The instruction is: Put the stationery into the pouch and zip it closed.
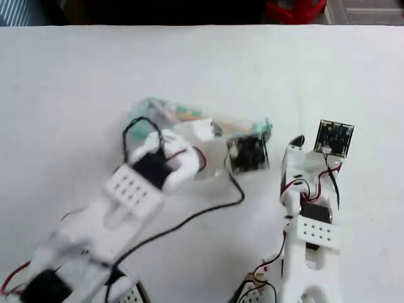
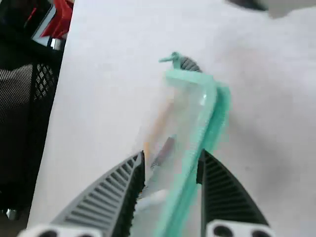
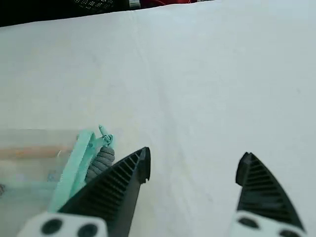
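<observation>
**Clerk:** Item one, the pouch (image 1: 201,124)?

**Checker:** Clear walls, mint-green trim. In the high view it lay flat just toward 12 o'clock of the middle of the white desk (image 1: 76,76), with its long axis running 9 to 3 o'clock.

**Clerk:** Contents?

**Checker:** Stationery (image 3: 29,152) was seen through the clear wall as an orange stick along the length, with pale pieces beside it. The individual items could not be told apart.

**Clerk:** Fastening?

**Checker:** A green zip pull (image 3: 104,132) stood at the 3 o'clock end of the pouch, with a grey tab (image 3: 101,160) touching the trim just beside it.

**Clerk:** Left pincer (image 2: 170,168)?

**Checker:** It was open over the pouch. The ribbed fingers stood apart, with the clear wall and the green trim seen between them. The left arm (image 1: 120,196) entered from 7 o'clock and lay over the pouch's 9 o'clock half.

**Clerk:** Right pincer (image 3: 195,165)?

**Checker:** It was spread wide and holding nothing, with bare desk between its fingers. One finger (image 3: 118,185) sat just beside the grey tab. The right arm (image 1: 309,214) entered from 5 o'clock, with its tip near the pouch's 3 o'clock end.
</observation>
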You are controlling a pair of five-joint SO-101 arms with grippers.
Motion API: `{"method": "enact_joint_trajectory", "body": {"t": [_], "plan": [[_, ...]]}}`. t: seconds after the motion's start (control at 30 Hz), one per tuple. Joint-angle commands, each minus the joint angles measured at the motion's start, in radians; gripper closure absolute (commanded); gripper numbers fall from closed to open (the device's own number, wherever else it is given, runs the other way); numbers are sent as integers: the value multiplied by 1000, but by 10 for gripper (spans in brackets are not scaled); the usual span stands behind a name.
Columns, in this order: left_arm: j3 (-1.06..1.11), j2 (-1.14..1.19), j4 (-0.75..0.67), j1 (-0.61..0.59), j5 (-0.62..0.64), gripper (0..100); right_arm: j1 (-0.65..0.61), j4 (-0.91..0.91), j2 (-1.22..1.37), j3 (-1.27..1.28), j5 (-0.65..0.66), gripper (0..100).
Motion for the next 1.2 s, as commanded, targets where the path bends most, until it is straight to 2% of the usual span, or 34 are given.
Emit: {"method": "enact_joint_trajectory", "body": {"t": [0.0, 0.07, 0.17, 0.37, 0.5, 0.57, 0.63, 0.67, 0.73, 0.83, 0.9, 1.0, 1.17], "plan": [[-52, -337, 118, 59, -5, 819, -7, -22, -12, -6, 5, 726], [-46, -418, 58, 48, -3, 820, -4, -22, -12, -5, 5, 726], [-52, -463, -2, -56, 21, 847, -1, -21, -12, -5, 5, 726], [-46, -588, -23, -383, 221, 941, -12, -22, -12, 12, 5, 727], [-44, -694, -29, -595, 258, 959, -58, -21, -12, 17, 5, 738], [-43, -702, -32, -676, 287, 979, -88, -16, -13, 17, 5, 820], [-3, -694, -44, -725, 417, 974, -136, -21, -21, 6, 54, 983], [31, -688, -69, -737, 506, 975, -160, -15, -21, -15, 117, 985], [110, -671, -132, -740, 675, 975, -205, -13, -22, -51, 201, 925], [212, -662, -212, -739, 850, 975, -223, 7, -50, -95, 216, 969], [252, -664, -247, -728, 858, 974, -223, 90, -127, -130, 216, 981], [259, -664, -252, -690, 795, 973, -252, 275, -329, -195, 215, 975], [275, -728, -210, -668, 773, 975, -415, 529, -766, -238, 222, 974]]}}
